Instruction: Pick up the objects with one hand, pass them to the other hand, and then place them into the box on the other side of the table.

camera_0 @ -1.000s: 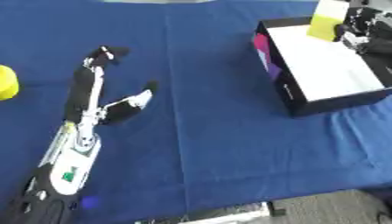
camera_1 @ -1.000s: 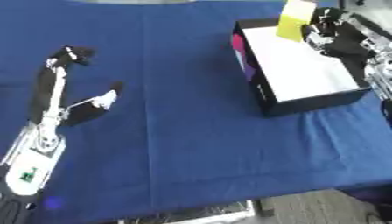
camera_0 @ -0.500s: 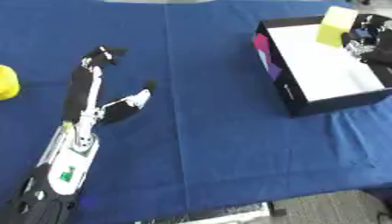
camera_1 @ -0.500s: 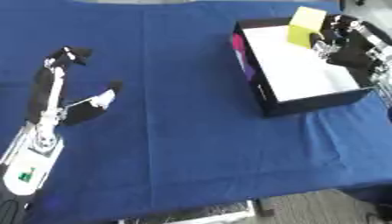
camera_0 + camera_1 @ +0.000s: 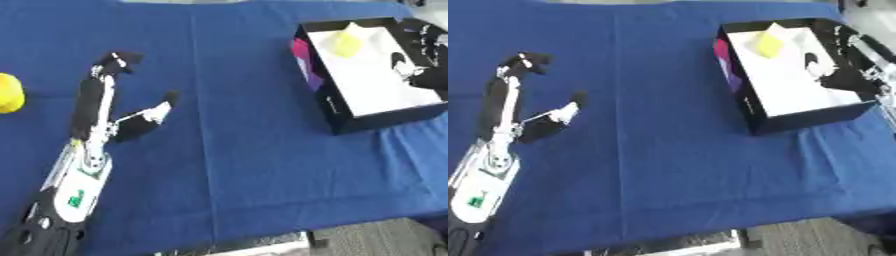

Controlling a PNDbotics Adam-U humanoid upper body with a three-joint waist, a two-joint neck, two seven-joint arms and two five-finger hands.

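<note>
A black box [image 5: 341, 107] with a white floor stands at the right of the blue table. A yellow block [image 5: 344, 43] lies inside it at the far end. My right hand [image 5: 418, 64] hovers over the box's right side, fingers spread and holding nothing, a short way from the block. My left hand [image 5: 98, 107] hovers over the cloth at the left, fingers stretched away from me and thumb [image 5: 160, 107] out to the right. A yellow object [image 5: 9, 93] sits at the left edge, just left of that hand.
The blue cloth [image 5: 227, 150] covers the table between hand and box. The box's left outer wall carries a pink patch [image 5: 723, 54]. The table's near edge runs along the bottom, with grey floor [image 5: 798, 240] beyond it at the lower right.
My right hand held the yellow block above the box's far end; the block now lies in the box and the hand has opened and drawn back toward the near right. The left hand is still.
</note>
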